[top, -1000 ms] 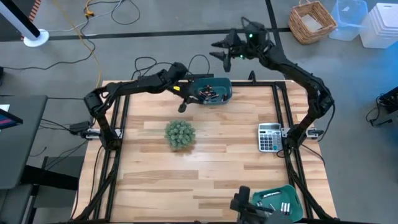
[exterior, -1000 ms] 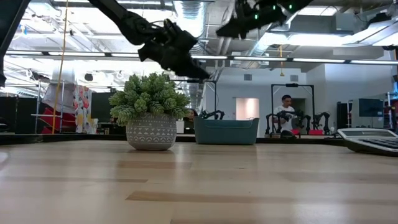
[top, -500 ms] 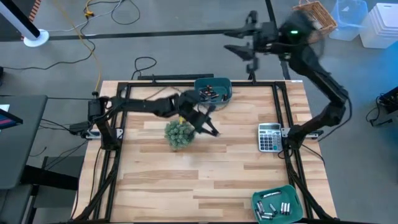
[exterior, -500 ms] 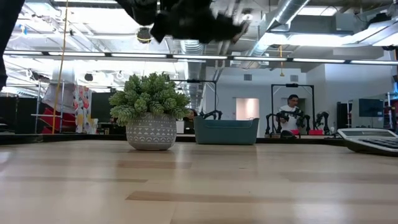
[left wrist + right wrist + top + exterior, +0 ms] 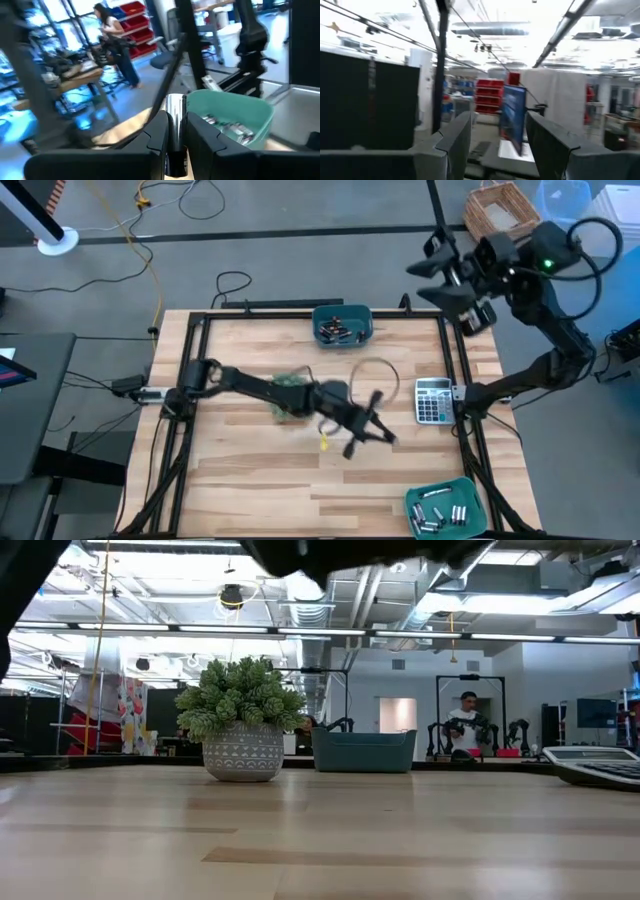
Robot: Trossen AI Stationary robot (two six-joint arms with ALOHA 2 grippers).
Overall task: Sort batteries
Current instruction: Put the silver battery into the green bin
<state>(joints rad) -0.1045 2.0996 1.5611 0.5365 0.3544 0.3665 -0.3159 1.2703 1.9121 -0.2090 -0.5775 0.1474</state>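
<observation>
Silvery metal shows between the closed fingers of the left gripper (image 5: 368, 423): in its wrist view a single battery (image 5: 175, 120) stands clamped upright there. That gripper hangs over the middle of the wooden table (image 5: 250, 480), past the potted plant (image 5: 290, 385) and between the two teal bins. The far bin (image 5: 342, 325) holds a heap of unsorted batteries; the near bin (image 5: 445, 505), at the table's front right corner, holds several cells laid loose. The right gripper (image 5: 450, 275) is raised beyond the table's far right corner, fingers apart and holding nothing. A grey calculator (image 5: 432, 400) lies by the right edge.

Assessment: the step in hand appears to be carrying one cell to the near bin. The next move calls for bringing the left gripper above that bin, lowering it inside the rim and then opening.
</observation>
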